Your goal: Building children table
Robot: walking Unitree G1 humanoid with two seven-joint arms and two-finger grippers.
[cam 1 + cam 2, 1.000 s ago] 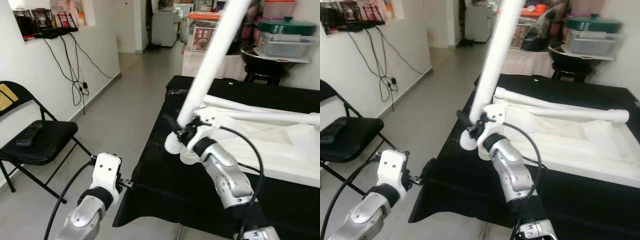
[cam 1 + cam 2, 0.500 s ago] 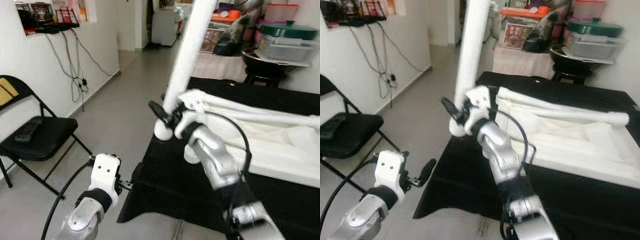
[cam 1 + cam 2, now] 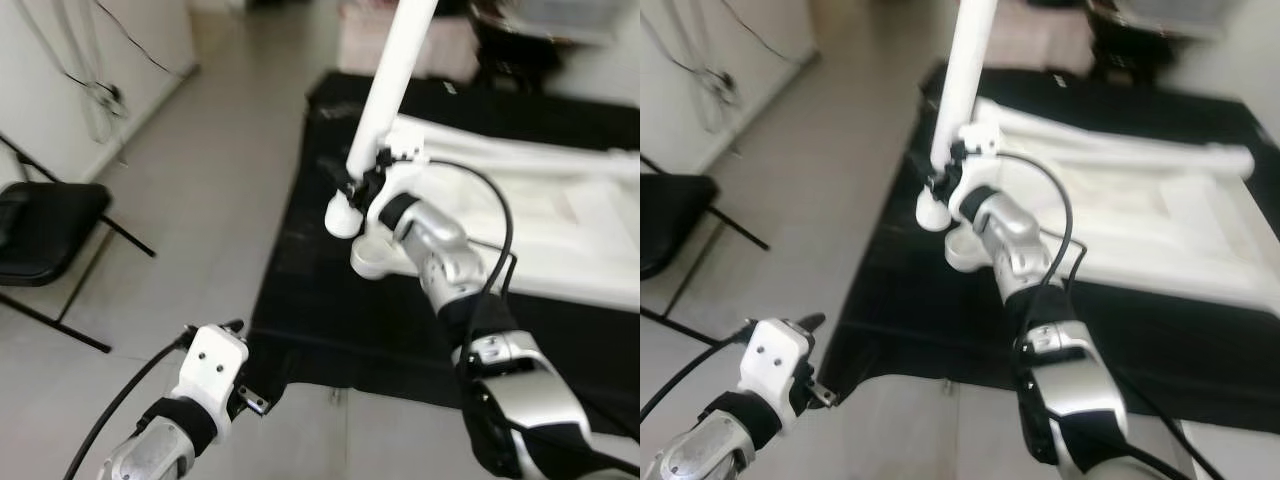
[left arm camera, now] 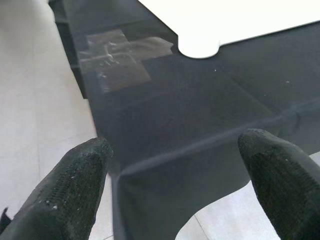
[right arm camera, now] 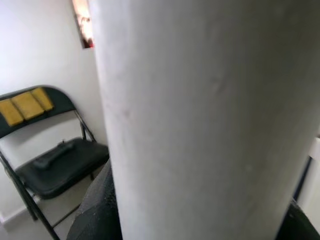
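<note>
1. The right claw (image 3: 362,186) is pinching the white table leg (image 3: 390,85) near its lower, rounded end and holds it almost upright, leaning a little, above the left edge of the black tabletop (image 3: 340,320).
2. The white children table frame (image 3: 560,225) lies flat on the tabletop, towards its far right part, with one round corner (image 3: 368,262) just below the held leg.
3. The left claw (image 4: 175,185) is spread wide, with nothing between its fingers (image 4: 75,185), and it is held high over the floor (image 3: 180,200) near the front left corner of the tabletop.
4. A black folding chair (image 3: 45,235) stands on the floor, well apart from the tabletop, on the left.
</note>
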